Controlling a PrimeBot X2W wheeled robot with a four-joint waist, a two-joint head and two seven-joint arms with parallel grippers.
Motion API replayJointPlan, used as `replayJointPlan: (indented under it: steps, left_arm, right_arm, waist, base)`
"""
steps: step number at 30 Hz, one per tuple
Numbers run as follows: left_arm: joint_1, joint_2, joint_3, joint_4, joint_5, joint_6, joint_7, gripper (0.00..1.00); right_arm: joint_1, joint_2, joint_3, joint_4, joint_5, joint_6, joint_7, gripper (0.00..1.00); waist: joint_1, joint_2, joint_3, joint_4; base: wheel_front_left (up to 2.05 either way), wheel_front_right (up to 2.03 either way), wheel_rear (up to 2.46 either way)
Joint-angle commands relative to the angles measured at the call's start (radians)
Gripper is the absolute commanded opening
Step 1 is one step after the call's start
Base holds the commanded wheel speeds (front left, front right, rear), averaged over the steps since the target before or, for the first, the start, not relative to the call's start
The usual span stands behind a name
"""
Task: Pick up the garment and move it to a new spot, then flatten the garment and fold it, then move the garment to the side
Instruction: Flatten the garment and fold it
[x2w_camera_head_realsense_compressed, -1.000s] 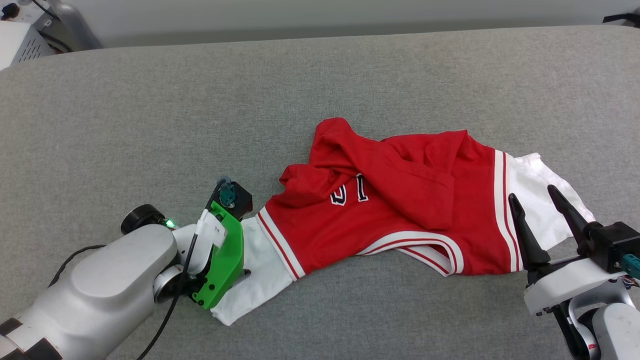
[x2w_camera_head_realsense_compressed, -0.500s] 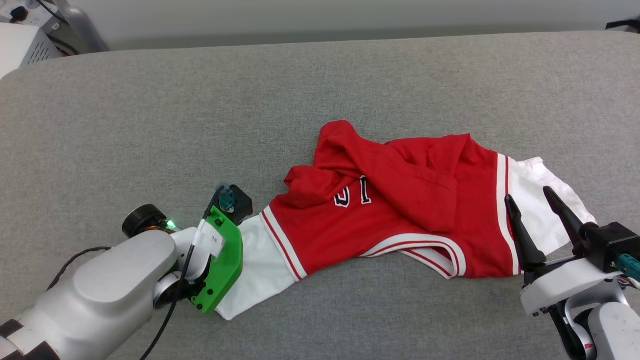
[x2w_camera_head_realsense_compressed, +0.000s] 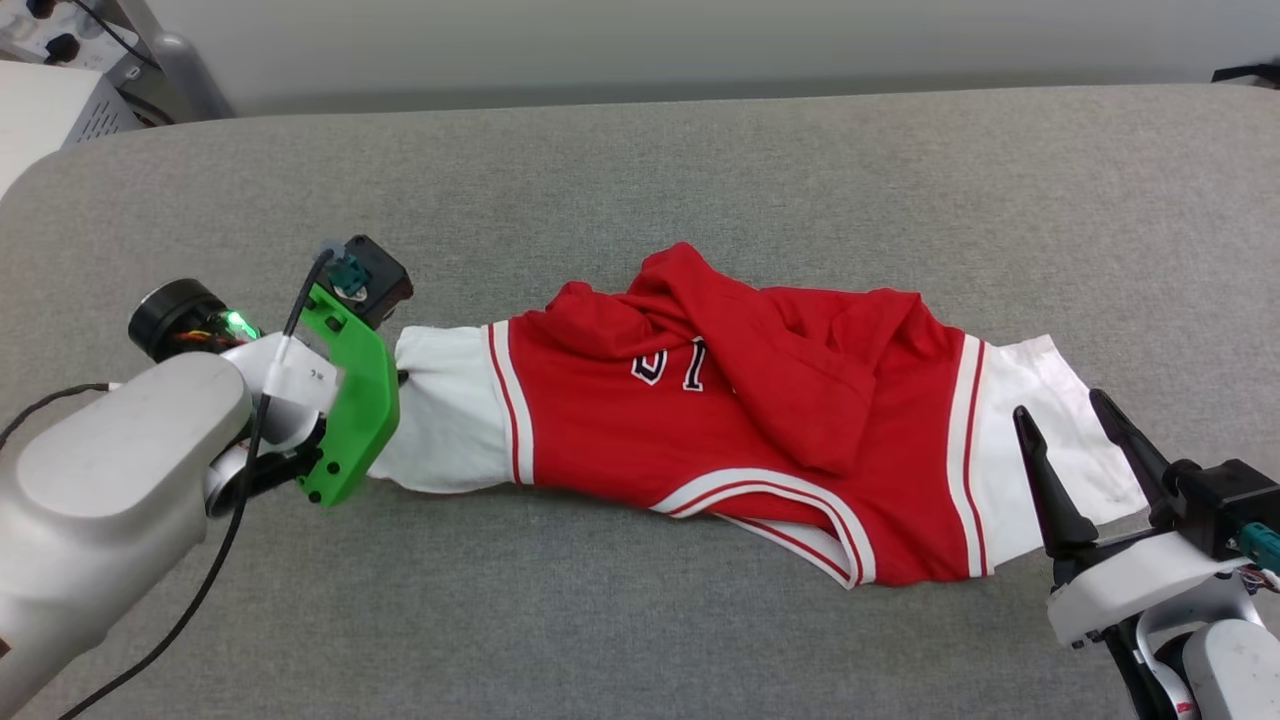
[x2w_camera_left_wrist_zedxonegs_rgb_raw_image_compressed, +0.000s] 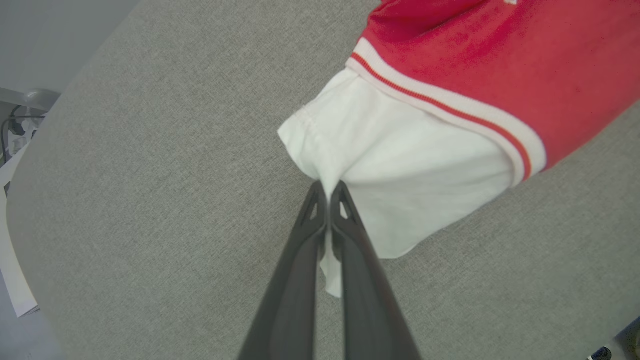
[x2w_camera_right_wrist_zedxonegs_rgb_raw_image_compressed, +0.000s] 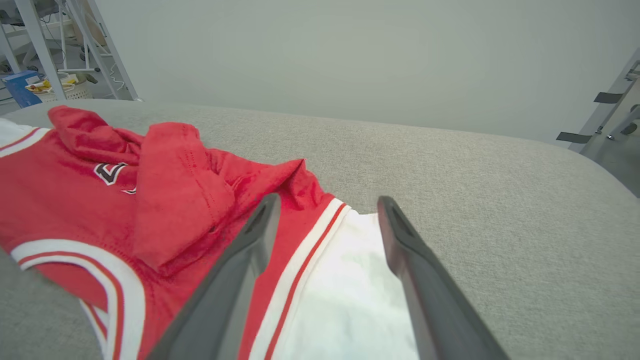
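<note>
Left pincer (x2w_camera_left_wrist_zedxonegs_rgb_raw_image_compressed: 328, 187) tight on garment sleeve (x2w_camera_left_wrist_zedxonegs_rgb_raw_image_compressed: 410, 185)

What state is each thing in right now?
jersey, crumpled, not folded, lying on the grey table.
left hand, shut on the jersey's white sleeve.
right hand, open, empty, poised at the other sleeve.

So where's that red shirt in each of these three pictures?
Head view: the garment stretches across the middle.
Left wrist view: garment upper right, white sleeve pinched in the shut left gripper.
Right wrist view: garment at left, other sleeve framed by the open right gripper.
Shared landmark: the grey padded surface beneath it.
</note>
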Motion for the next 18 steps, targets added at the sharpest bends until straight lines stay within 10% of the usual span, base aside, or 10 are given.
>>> replayJointPlan:
  steps: [1,18]
  left_arm:
    - [-0.021,-0.006,0.003,0.021,0.001,0.003,-0.009,0.00]
    - [-0.043,-0.138,0.001,0.415,0.109,0.003,-0.193,0.00]
  right_arm:
    - [-0.014,-0.007,0.003,-0.004,0.007,-0.001,-0.001,1.00]
    - [-0.088,-0.003,0.028,0.000,0.003,-0.001,-0.022,1.00]
  waist:
    - [0.0000,0.0000,0.016,-0.015]
    - [0.0000,0.0000,0.134,-0.111]
  base:
    - [0.00,0.00,0.00]
    - [0.00,0.00,0.00]
